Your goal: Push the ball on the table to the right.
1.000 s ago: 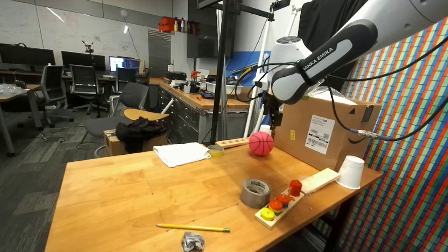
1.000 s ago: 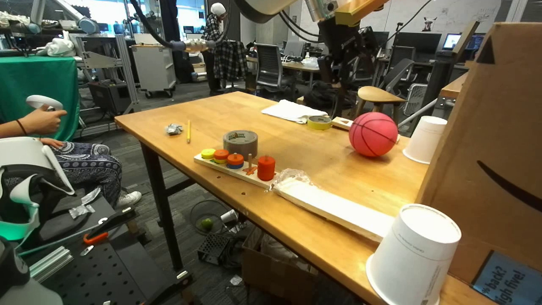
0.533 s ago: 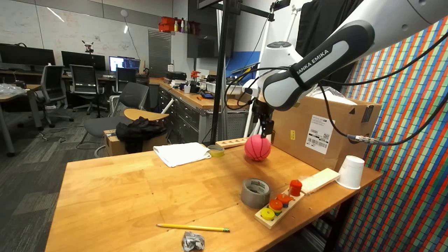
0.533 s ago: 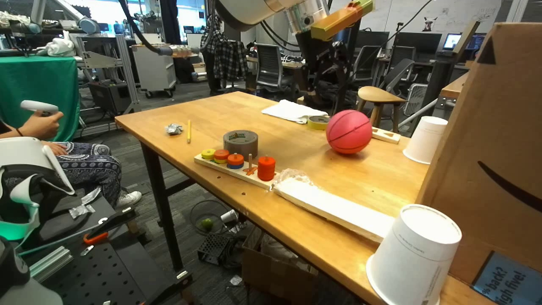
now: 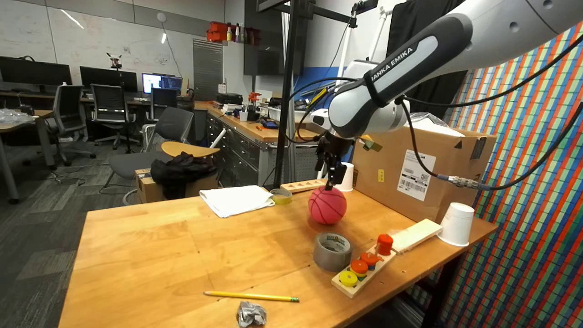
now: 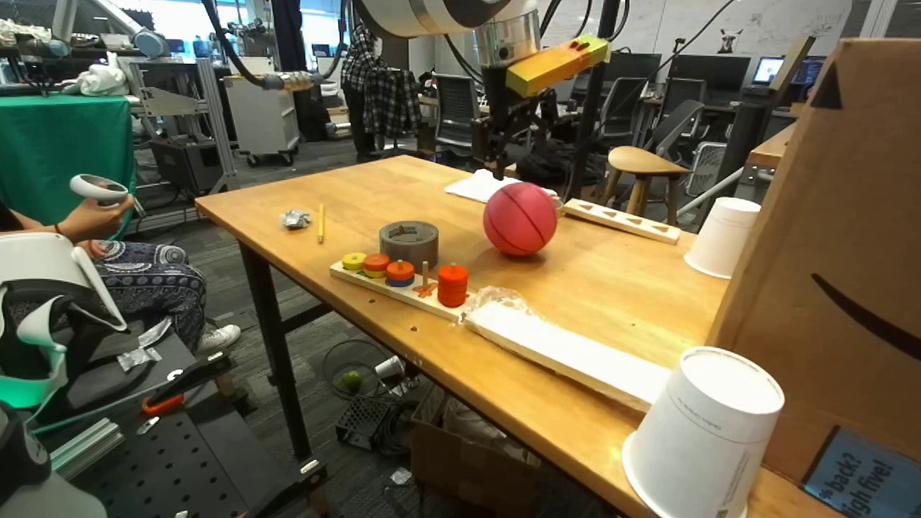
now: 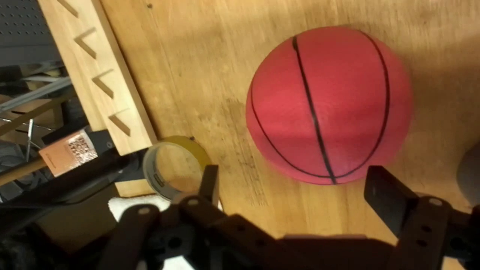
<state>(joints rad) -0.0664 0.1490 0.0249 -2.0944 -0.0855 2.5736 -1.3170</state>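
Observation:
A pink-red ball (image 5: pixel 327 207) with black basketball lines rests on the wooden table (image 5: pixel 159 246). It also shows in an exterior view (image 6: pixel 520 219) and fills the upper middle of the wrist view (image 7: pixel 330 101). My gripper (image 7: pixel 295 187) is open, with its fingers wide apart and nothing between them. In the wrist view the right finger's tip (image 7: pixel 378 180) overlaps the ball's lower edge. In both exterior views the gripper hangs close over the ball's top. I cannot tell whether a finger touches the ball.
A grey tape roll (image 5: pixel 332 251) and a ring-stacker board (image 5: pixel 362 273) lie nearer the front edge. A yellow tape roll (image 7: pixel 176 165), white cloth (image 5: pixel 237 200) and slotted wooden board (image 6: pixel 620 221) lie along the back. White cups (image 6: pixel 723 237) and a cardboard box (image 5: pixel 410 173) stand at one end.
The ball has rolled away from the box and back cup towards the grey tape roll, leftward in both exterior views. My gripper has moved the same way and lower, staying above it.

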